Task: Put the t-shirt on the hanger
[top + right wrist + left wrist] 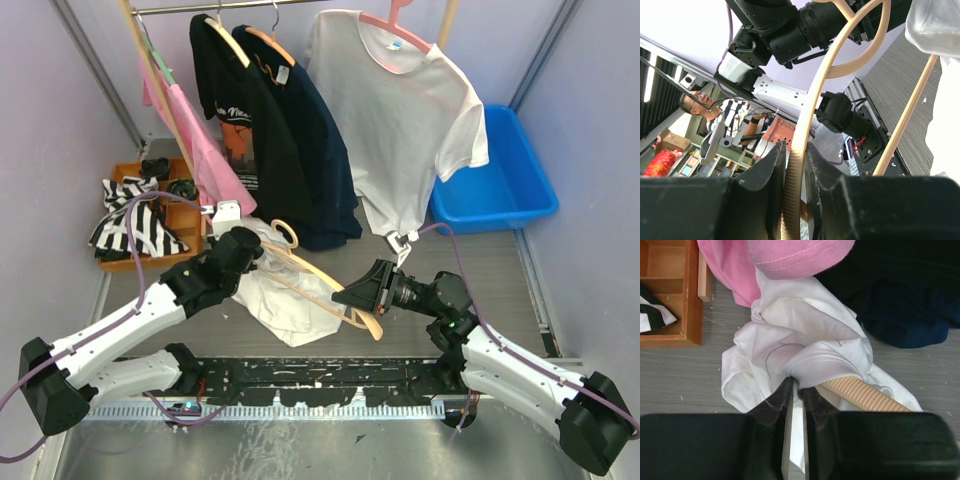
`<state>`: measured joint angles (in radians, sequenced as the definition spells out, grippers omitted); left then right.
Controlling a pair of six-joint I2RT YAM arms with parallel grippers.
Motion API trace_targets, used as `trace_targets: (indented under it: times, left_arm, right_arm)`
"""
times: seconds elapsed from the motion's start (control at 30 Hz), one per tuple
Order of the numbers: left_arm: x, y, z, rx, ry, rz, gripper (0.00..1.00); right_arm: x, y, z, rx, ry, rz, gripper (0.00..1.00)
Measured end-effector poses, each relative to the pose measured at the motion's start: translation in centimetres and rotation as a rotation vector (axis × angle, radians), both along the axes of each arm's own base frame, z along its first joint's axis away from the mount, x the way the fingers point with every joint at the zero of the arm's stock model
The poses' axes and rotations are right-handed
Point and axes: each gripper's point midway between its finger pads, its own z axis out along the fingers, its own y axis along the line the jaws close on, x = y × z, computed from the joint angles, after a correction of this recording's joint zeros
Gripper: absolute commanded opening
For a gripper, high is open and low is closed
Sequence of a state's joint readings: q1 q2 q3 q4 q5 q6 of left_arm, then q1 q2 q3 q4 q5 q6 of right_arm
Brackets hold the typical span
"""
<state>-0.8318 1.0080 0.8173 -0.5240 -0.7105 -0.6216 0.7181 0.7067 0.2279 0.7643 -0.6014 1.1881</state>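
The white t-shirt [285,305] lies crumpled on the table, bunched over one arm of the wooden hanger [372,326]. In the left wrist view the t-shirt [800,335] fills the middle, and the hanger's ridged arm [860,395] pokes out from under its ribbed edge. My left gripper [796,381] is shut on a fold of that edge; from above the left gripper [258,256] sits at the shirt's upper left. My right gripper [795,147] is shut on the hanger's [825,75] ridged arm and holds its other end off the table [345,297].
Behind hangs a rack with a black shirt [225,90], a navy shirt [310,140], a white shirt on a pink hanger [400,120] and a pink shirt [200,150]. A blue bin [505,180] stands back right. A wooden tray [150,215] with striped cloth sits back left.
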Motion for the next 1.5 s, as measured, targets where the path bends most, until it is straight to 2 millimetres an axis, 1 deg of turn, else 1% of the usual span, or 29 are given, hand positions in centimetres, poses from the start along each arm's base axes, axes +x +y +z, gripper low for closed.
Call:
trace_targets:
  times: [0.1, 0.13, 0.23, 0.37, 0.5, 0.7, 0.93, 1.23, 1.5]
  left_arm:
    - [0.0, -0.3, 0.1, -0.006, 0.007, -0.015, 0.06]
    - [-0.1, -0.5, 0.2, -0.012, 0.009, -0.023, 0.05]
    - [0.0, -1.2, 1.4, -0.037, 0.006, -0.048, 0.0]
    - [0.0, -1.9, 3.7, -0.079, -0.013, -0.081, 0.0]
    - [-0.5, -2.2, 5.6, -0.112, -0.021, -0.111, 0.0]
    - [-1.4, -3.2, 7.3, -0.157, 0.002, -0.179, 0.0]
    - [-2.6, -4.8, 10.3, -0.226, 0.023, -0.275, 0.0]
    - [-4.7, -7.2, 13.7, -0.289, 0.043, -0.405, 0.0]
    - [-7.0, -9.0, 17.3, -0.361, 0.021, -0.511, 0.0]
  right_arm:
    - [0.0, 0.0, 0.0, 0.0, 0.0, 0.0, 0.01]
    - [0.0, 0.0, 0.0, 0.0, 0.0, 0.0, 0.01]
    - [0.0, 0.0, 0.1, 0.003, -0.003, -0.001, 0.01]
    - [0.0, -0.1, 0.5, 0.017, -0.018, -0.003, 0.01]
    - [0.0, 0.0, 0.6, 0.021, -0.023, -0.003, 0.01]
    - [0.3, 0.2, 0.3, 0.016, -0.017, 0.0, 0.01]
    - [0.7, 0.7, 0.3, 0.026, -0.015, 0.005, 0.01]
    - [1.3, 1.4, 2.1, 0.066, -0.056, 0.014, 0.01]
    - [1.4, 1.8, 5.4, 0.102, -0.123, 0.026, 0.01]
